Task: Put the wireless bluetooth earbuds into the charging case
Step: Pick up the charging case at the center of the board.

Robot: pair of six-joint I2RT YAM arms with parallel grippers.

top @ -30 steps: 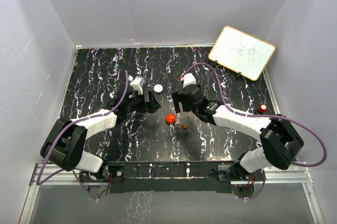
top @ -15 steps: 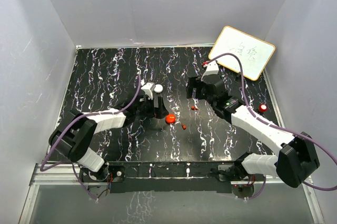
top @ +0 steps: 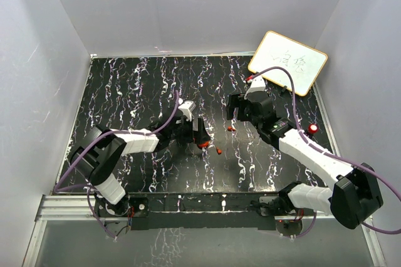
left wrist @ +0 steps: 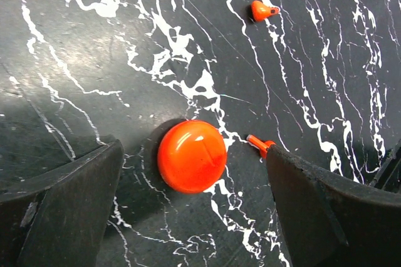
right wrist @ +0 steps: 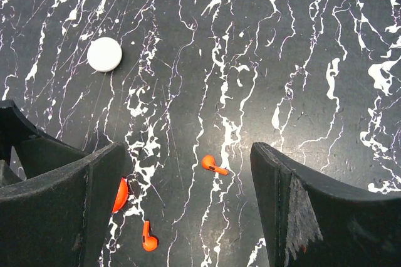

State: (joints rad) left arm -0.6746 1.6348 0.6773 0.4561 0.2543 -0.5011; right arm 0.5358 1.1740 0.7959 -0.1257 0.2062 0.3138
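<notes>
Left end effector (left wrist: 194,151) is straddling the glossy red round plastic puck (left wrist: 192,156). Both end effectors are standing apart and gripping nothing.
The black white-veined bench (top: 125,91) is leaving open room on its left half; a white-faced whiteboard (top: 287,62) is leaning at the far right corner. The left arm is reaching low toward centre, with one small red plastic earbud (left wrist: 260,145) lying just beside its finger. The right end effector (right wrist: 188,151) is hovering over a second red earbud (right wrist: 213,165), with the white round puck (right wrist: 104,54) well apart. Compared with 0.5 s ago, the left end effector has slid onto the red puck and the right has barely shifted.
</notes>
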